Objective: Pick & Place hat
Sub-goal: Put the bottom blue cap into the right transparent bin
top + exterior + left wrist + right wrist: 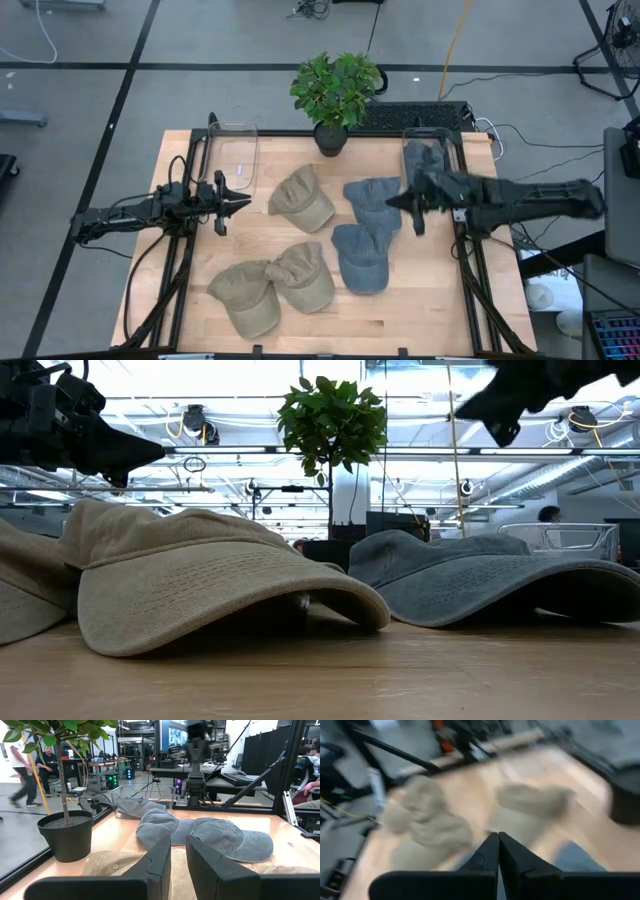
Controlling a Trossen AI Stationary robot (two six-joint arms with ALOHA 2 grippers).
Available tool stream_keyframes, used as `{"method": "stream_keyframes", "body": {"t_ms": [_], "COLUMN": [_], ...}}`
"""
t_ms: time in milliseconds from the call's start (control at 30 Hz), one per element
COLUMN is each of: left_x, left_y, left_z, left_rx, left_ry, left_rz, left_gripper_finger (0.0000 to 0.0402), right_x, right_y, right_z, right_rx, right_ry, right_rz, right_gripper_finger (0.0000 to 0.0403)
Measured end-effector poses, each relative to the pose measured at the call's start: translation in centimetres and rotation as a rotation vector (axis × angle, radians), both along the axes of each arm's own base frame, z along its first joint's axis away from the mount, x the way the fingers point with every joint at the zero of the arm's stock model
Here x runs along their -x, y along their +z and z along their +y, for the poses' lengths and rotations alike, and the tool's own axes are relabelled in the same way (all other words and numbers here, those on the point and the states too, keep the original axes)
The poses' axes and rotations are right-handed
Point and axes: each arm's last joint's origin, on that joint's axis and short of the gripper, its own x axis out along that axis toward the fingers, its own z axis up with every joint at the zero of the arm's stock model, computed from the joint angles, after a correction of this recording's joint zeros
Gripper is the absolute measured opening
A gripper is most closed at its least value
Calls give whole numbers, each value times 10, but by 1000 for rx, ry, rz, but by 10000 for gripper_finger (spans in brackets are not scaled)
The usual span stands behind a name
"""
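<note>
Right jaws [418, 213]: shut, empty, over my blue hat [374, 197].
Left jaws [232, 203]: slightly parted, empty, 9 o'clock.
Risk: closed jaws would shove the hat, not grip.

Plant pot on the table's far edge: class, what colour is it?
Black. The pot shows best in the left wrist view.

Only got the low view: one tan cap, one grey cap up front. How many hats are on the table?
Observer: Five in the high view: three tan caps and two grey caps.
Operator: Any in a bin?
Observer: One more grey hat lies in the clear bin at the right rear.
Operator: Right gripper holding anything?
Observer: No. The right gripper is shut on nothing, at the edge of the rear grey cap.
</note>
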Motion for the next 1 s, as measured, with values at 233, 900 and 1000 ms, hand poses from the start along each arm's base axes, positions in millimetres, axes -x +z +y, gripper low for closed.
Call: {"method": "stream_keyframes", "body": {"t_ms": [233,900,1000], "left_x": [0,0,0], "left_y": [0,0,0], "left_z": [0,0,0], "left_rx": [0,0,0], "left_ry": [0,0,0], "left_rz": [0,0,0], "left_gripper_finger": [67,67,67], "right_x": [-4,-4,-3], "right_y": [-38,-75,-85], "right_z": [58,82,79], "right_rx": [231,437,454], "right_ry": [154,135,132], "right_rz": [-309,-138,-105], "right_gripper_finger": [0,21,43]}}
